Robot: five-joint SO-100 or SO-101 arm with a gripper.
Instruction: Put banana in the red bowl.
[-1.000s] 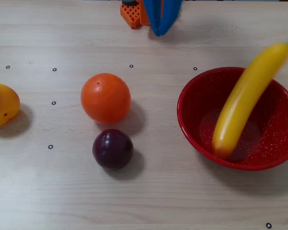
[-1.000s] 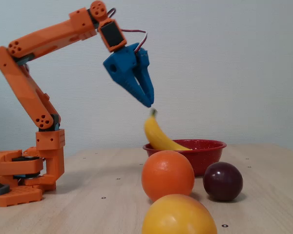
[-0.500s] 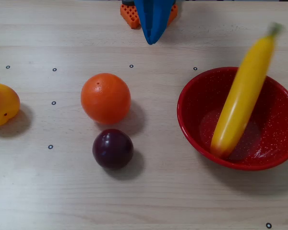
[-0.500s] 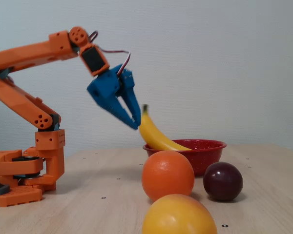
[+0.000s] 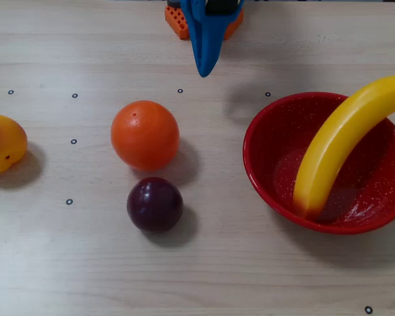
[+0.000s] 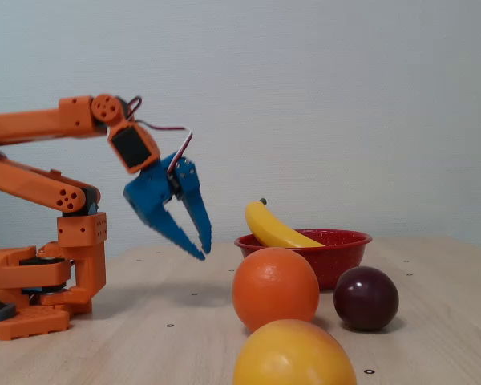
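- I see the banana lying in the red bowl, blunt end down inside, stem end leaning over the rim; in the fixed view it pokes up above the bowl's left edge.
- My gripper hangs above the table with its fingers slightly parted and nothing between them, well apart from the bowl.
- An orange, a plum and a yellow fruit sit to the left on the table.

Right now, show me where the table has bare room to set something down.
Free: the wide strip of table below the plum and bowl in the overhead view, and between the yellow fruit and orange. Crowded: orange and plum, nearly touching; the bowl holds the banana.
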